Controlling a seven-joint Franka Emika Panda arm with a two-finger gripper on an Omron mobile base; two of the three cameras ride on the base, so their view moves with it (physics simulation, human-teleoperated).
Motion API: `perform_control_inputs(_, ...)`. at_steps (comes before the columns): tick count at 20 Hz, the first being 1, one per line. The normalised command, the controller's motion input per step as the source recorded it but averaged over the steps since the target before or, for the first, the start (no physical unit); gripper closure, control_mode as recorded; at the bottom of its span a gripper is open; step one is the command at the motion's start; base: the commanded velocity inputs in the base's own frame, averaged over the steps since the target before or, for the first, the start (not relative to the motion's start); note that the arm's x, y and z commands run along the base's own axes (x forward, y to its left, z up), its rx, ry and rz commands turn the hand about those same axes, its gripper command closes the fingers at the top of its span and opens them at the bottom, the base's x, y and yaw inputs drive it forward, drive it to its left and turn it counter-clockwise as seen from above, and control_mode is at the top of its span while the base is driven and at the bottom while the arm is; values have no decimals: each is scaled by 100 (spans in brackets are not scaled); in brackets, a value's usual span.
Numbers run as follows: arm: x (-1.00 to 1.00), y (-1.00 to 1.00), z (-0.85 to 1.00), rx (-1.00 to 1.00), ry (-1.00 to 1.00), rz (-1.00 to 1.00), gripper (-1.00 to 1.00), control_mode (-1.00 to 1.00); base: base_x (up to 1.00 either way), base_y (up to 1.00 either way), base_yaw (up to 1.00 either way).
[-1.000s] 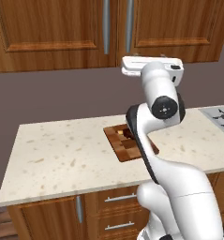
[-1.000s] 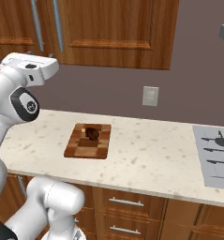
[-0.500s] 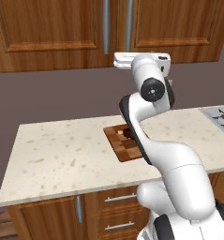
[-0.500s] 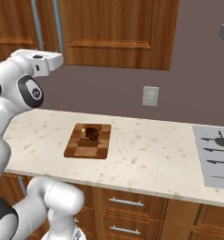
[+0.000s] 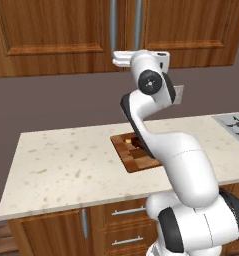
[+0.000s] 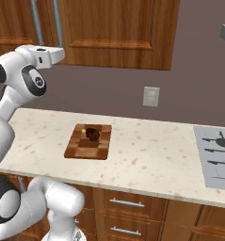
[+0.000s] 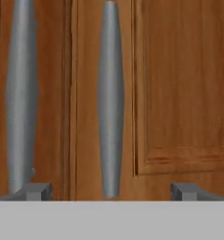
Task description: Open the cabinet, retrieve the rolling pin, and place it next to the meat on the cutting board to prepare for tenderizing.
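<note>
Gripper (image 7: 111,191) faces cabinet (image 7: 179,93) doors, shut — panelled reddish wood, two long silver bar handles (image 7: 110,103). Finger tips spread wide, nothing between. Meat (image 6: 92,133), dark lump, on checkered cutting board (image 6: 81,149) — speckled stone counter (image 6: 151,160).

My two base cameras sit behind the arm, one on each side, looking forward and down. Both see the tabletop (image 5: 66,165), the cutting board (image 6: 88,142) and the cabinet (image 5: 51,35). My hand camera faces the cabinet doors from very close.
</note>
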Motion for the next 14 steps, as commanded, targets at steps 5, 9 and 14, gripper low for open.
perform_control_inputs(5, 42, -2, 2, 0, 6, 0, -100, -100, 0, 0, 0)
perform_control_inputs(9, 33, -19, 13, 0, 8, 0, -100, -100, 0, 0, 0)
perform_control_inputs(14, 26, -19, 24, 0, 7, 0, -100, -100, 0, 0, 0)
